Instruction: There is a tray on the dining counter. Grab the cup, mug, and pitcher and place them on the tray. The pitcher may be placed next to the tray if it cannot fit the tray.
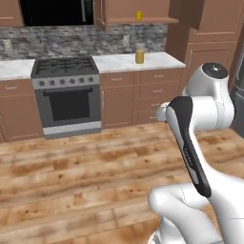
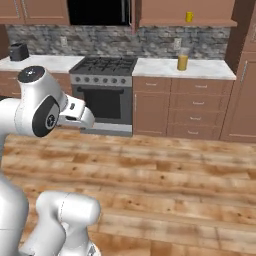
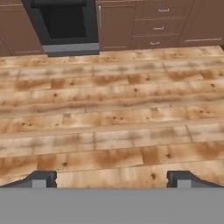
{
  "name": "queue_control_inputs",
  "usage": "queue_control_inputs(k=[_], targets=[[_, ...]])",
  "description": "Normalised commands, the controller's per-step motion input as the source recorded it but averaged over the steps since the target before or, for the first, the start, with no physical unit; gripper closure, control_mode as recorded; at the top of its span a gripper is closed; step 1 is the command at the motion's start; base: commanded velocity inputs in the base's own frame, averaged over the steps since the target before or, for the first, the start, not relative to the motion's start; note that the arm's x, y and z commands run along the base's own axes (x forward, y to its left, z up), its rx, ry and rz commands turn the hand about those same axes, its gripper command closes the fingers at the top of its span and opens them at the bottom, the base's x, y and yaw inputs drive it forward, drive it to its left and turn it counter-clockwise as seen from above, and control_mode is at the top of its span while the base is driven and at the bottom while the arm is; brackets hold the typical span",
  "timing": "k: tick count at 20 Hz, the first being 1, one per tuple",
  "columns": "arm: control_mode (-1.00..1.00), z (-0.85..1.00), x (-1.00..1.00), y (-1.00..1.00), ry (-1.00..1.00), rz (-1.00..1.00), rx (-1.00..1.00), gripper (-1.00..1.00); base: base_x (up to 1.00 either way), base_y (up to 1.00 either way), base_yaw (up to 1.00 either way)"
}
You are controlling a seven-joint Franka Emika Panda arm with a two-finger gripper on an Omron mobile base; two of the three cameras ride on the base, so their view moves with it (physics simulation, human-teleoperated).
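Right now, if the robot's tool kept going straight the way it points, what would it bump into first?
Probably the wooden floor. The open tool looks down at bare planks, with the oven farther off. Depth is hard to judge.

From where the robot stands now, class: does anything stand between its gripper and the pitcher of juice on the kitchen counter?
Nothing visible does. The pitcher stands on the marble counter right of the stove, far across bare wooden floor. The open gripper points down at that floor. The small yellow item on the shelf sits above the pitcher, out of the way.

Both base views face the distant stove (image 1: 66,81); hand view looks floorward.
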Motion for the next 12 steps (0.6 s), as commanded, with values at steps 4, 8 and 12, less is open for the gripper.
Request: queue_control_inputs(k=[4, 8, 12], targets=[[1.0, 0.0, 0.0, 0.0, 0.0, 0.0, 0.0, -1.0, 0.99, -0.81, 0.07], [1.0, 0.0, 0.0, 0.0, 0.0, 0.0, 0.0, -1.0, 0.99, -0.77, 0.07], [1.0, 0.0, 0.0, 0.0, 0.0, 0.0, 0.0, -1.0, 0.94, -0.65, 0.09]])
